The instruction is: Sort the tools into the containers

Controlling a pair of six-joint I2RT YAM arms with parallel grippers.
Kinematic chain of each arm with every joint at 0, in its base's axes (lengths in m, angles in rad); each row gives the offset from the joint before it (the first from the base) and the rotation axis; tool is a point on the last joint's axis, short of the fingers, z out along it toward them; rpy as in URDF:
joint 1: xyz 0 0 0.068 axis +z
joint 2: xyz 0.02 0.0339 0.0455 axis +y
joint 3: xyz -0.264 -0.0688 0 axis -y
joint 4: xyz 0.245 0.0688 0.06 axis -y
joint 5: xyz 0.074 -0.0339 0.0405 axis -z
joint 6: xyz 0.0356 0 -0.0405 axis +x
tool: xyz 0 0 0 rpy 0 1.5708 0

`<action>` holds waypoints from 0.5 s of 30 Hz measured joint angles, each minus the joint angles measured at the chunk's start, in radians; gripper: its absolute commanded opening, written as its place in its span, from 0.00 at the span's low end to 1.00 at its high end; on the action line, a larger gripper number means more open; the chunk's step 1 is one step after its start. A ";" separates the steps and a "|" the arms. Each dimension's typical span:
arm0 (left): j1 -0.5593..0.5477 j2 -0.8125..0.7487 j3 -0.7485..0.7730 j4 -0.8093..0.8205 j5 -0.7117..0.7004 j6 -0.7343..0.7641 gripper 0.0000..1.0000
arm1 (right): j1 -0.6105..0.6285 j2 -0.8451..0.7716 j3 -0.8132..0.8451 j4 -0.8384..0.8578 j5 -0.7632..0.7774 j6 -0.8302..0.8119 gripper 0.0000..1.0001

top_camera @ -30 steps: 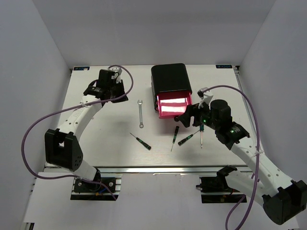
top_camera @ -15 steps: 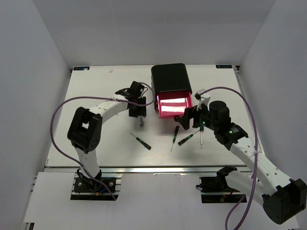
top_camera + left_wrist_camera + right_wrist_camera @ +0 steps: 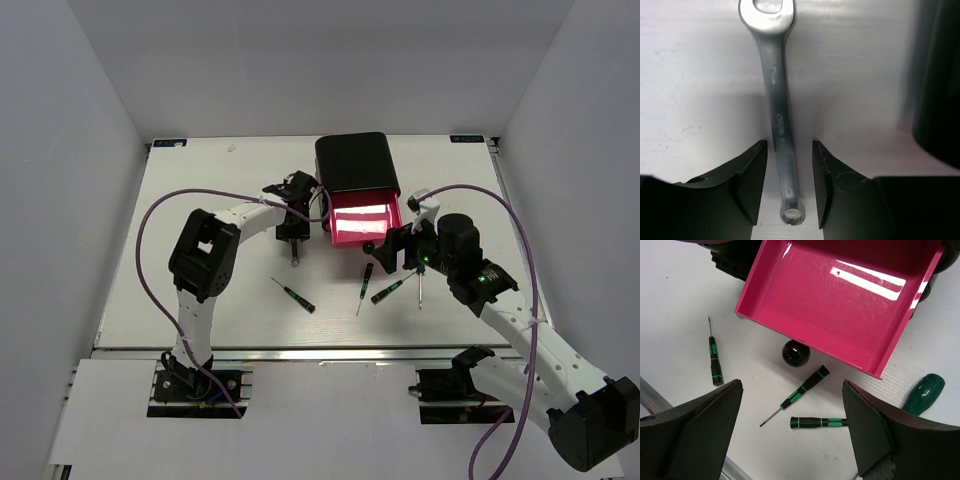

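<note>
A silver wrench [image 3: 777, 115] lies flat on the white table, just left of the black box [image 3: 355, 165]. My left gripper [image 3: 789, 150] is open and low over it, one finger on each side of the shaft with a small gap on both sides. In the top view this gripper [image 3: 292, 230] covers most of the wrench [image 3: 295, 258]. One pink drawer [image 3: 830, 300] with a black knob [image 3: 795, 353] is pulled out and empty. My right gripper [image 3: 792, 390] is open above two thin screwdrivers [image 3: 802, 392] [image 3: 820, 422]. A third thin one [image 3: 714, 360] lies to the left. The larger green-handled screwdriver [image 3: 922, 394] lies to the right.
The black box stands at the back middle of the table with the open drawer [image 3: 360, 222] facing the arms. An aluminium rail [image 3: 320, 352] runs along the near edge. White walls close in both sides. Purple cables loop over both arms.
My left arm has moved a short way right to the wrench beside the box and come down over it. My right gripper has barely moved.
</note>
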 measured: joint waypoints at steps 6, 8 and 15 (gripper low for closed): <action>0.000 0.037 0.046 0.024 -0.017 0.002 0.23 | -0.003 0.000 0.000 0.000 0.007 -0.001 0.86; 0.000 0.038 0.043 0.034 -0.023 0.005 0.16 | -0.003 0.000 0.000 0.000 0.011 -0.002 0.86; 0.000 -0.013 -0.050 0.109 -0.040 0.000 0.00 | -0.012 0.000 0.000 0.000 0.020 -0.005 0.86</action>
